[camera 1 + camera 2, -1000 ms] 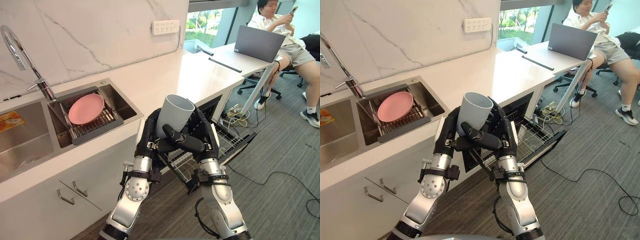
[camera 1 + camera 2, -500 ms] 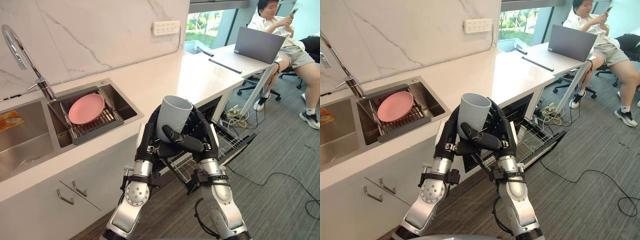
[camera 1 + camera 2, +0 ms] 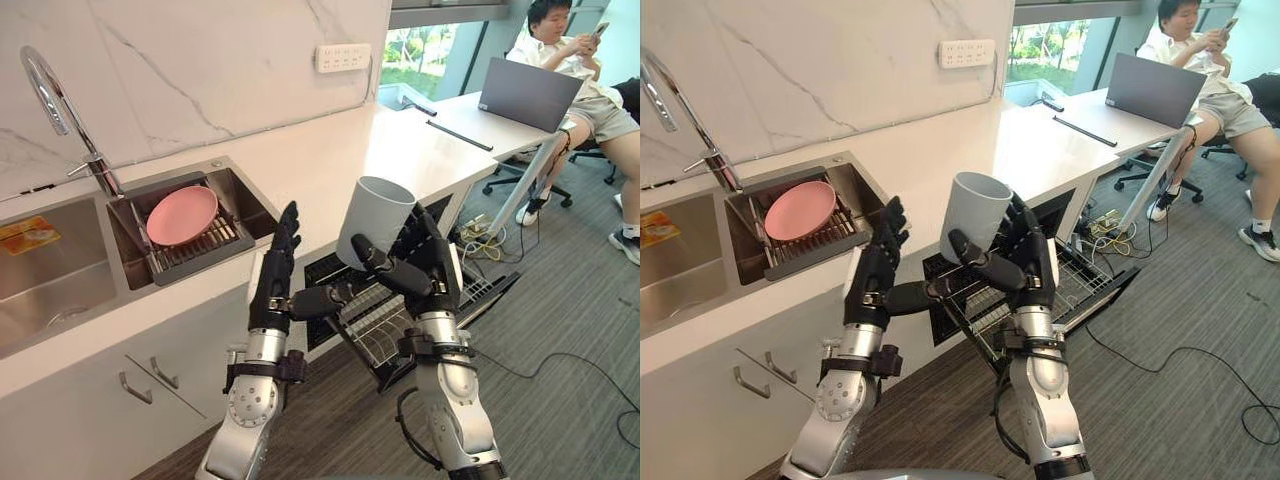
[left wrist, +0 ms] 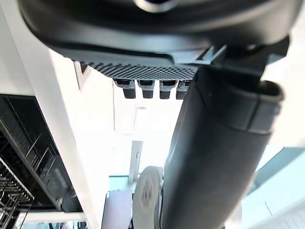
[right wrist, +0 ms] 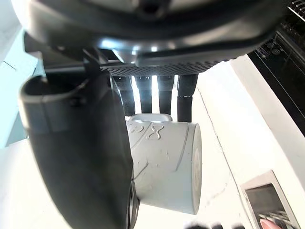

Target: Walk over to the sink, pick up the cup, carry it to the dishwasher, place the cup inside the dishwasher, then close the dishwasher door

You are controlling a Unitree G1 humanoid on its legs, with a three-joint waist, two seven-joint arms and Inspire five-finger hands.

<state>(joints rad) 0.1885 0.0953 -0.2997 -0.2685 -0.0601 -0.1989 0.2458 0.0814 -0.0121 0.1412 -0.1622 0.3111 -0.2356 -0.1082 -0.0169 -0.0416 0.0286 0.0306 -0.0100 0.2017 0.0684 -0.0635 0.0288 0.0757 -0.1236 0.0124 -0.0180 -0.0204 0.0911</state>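
Centre of the frame, a little to the right: pale grey cup (image 3: pixel 374 222), mouth upward and leaning slightly, held in the air above the open dishwasher. Clasped from below and from the right by the right hand (image 3: pixel 430 272), thumb laid across the cup's near side, fingers (image 5: pixel 164 95) curled round its far side. In the right wrist view, the cup wedged between that thumb and the row of fingers.

Just left of the cup, apart from it: left hand (image 3: pixel 272 290), open, fingers straight and pointing up, thumb stretched sideways towards the right hand, nothing in its grasp. Impossible to tell whether the thumb tip touches the right hand.

Below and behind both hands, lower centre: wire dishwasher rack (image 3: pixel 378 322) pulled out over the lowered dishwasher door (image 3: pixel 490 288).

Left side of the frame: steel sink (image 3: pixel 50 300) set in a white counter (image 3: pixel 350 155). Right basin of the sink: pink plate (image 3: pixel 182 214) lying on a dark dish rack (image 3: pixel 205 257). Upper left: curved faucet (image 3: pixel 55 105) against a marble wall. Upper centre on that wall: white power outlet (image 3: pixel 343 57).

Upper right corner: seated person (image 3: pixel 585 70) at the counter's far end, beside an open laptop (image 3: pixel 528 93).
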